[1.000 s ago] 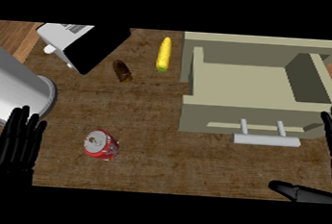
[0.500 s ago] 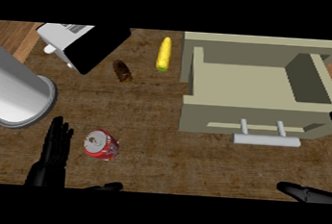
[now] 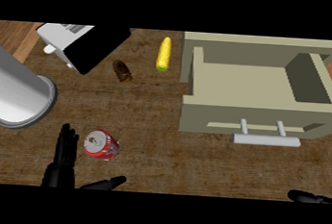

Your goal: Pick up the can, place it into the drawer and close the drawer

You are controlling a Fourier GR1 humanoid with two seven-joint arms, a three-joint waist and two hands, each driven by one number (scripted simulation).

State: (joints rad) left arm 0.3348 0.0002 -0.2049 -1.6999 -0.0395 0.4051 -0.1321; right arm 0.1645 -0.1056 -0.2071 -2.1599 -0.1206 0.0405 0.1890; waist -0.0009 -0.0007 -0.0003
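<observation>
Head view. The can (image 3: 101,144) stands upright on the counter (image 3: 166,157), well to the left of the open drawer (image 3: 259,88) and below it. The left hand (image 3: 62,160) sits just left of the can, fingers straight, thumb spread below it, holding nothing. Of the right hand (image 3: 313,197) only a dark tip shows below the drawer; its opening cannot be told. Risk: the can may tip over if the fingers nudge it before the thumb closes. A tilted can might catch the drawer's front wall on entry.

Can (image 3: 101,144) left of open drawer (image 3: 259,88); left hand (image 3: 62,160) just left of can.
</observation>
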